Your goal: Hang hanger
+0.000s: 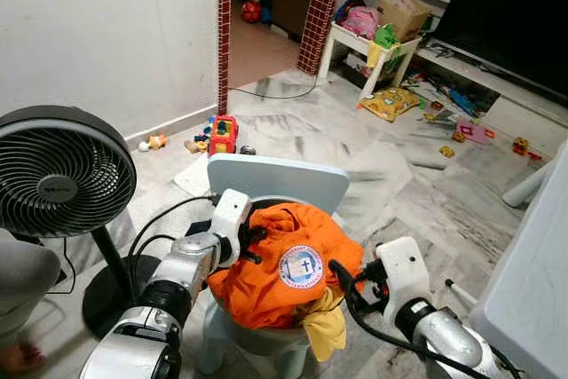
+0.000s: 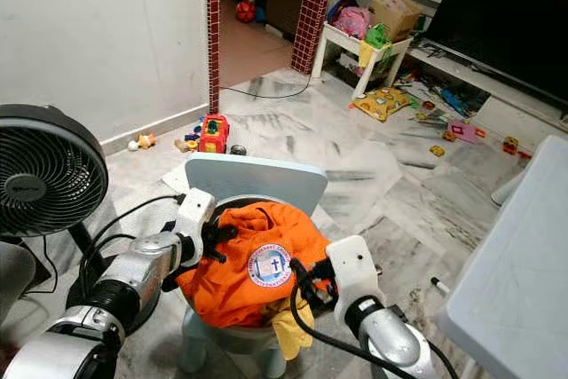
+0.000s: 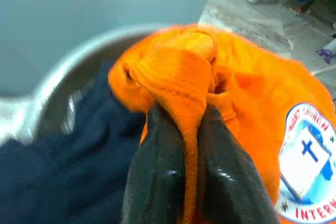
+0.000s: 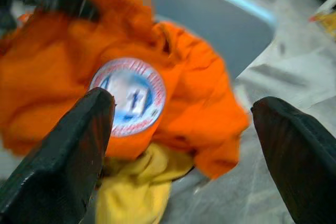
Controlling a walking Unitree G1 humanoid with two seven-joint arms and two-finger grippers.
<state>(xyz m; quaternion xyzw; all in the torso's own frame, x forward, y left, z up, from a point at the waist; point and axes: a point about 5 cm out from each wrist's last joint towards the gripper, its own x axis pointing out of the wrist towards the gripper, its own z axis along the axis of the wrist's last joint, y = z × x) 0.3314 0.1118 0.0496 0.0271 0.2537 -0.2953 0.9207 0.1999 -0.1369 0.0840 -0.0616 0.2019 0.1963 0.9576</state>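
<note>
An orange shirt (image 1: 284, 264) with a round blue-and-white badge lies bunched on the seat of a small pale blue chair (image 1: 275, 179). Under it lie a yellow cloth (image 1: 327, 326) and a dark blue cloth (image 3: 79, 150), inside a metal basin (image 3: 68, 72). My left gripper (image 3: 184, 114) is shut on a fold of the orange shirt at its left edge. My right gripper (image 4: 184, 103) is open close to the shirt's right side, with the badge to the left of its spread fingers and nothing gripped.
A black floor fan (image 1: 53, 170) stands close on the left, with a person's leg (image 1: 18, 357) beside it. A white table edge (image 1: 532, 281) is at the right. Toys (image 1: 222, 135) litter the marble floor, with a low white shelf (image 1: 373, 46) beyond.
</note>
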